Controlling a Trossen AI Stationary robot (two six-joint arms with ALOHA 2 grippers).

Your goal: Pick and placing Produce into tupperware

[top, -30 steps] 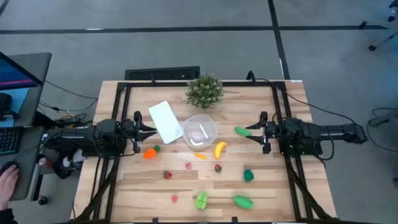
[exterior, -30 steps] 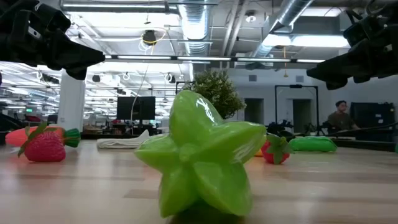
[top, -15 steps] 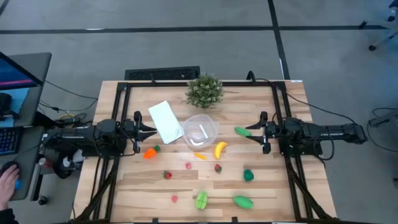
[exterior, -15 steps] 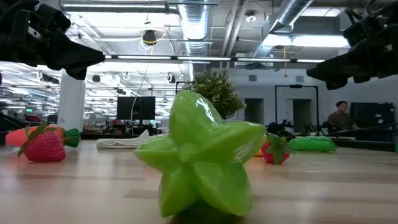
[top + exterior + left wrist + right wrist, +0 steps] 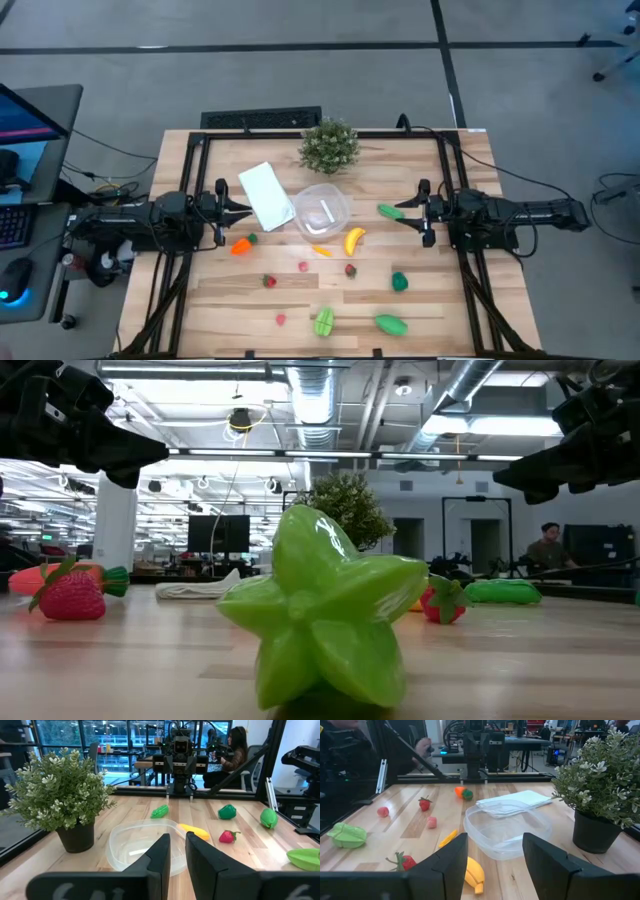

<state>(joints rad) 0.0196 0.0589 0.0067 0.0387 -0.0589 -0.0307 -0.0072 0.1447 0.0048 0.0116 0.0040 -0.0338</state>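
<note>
from above i saw the tub (image 5: 322, 211) near the middle of the table (image 5: 460, 300), empty, with a folded white cloth touching its left rim and the plant (image 5: 329, 146) just behind it. my left gripper (image 5: 243, 210) hung at the table's left side, fingers nearly pressed together with only a thin gap and nothing in them; the tub lay a little past its tips, beyond the cloth. my right gripper (image 5: 402, 213) hung at the right side, fingers spread and empty, with a green piece (image 5: 390, 211) just beside its tips and the tub farther on, between the two grippers. the banana (image 5: 354, 240) lay just beside the tub's near right edge, a strawberry (image 5: 350, 269) a bit nearer. the carrot (image 5: 241, 244) sat near the left gripper. the star fruit (image 5: 323, 321) lay at the near edge.
</note>
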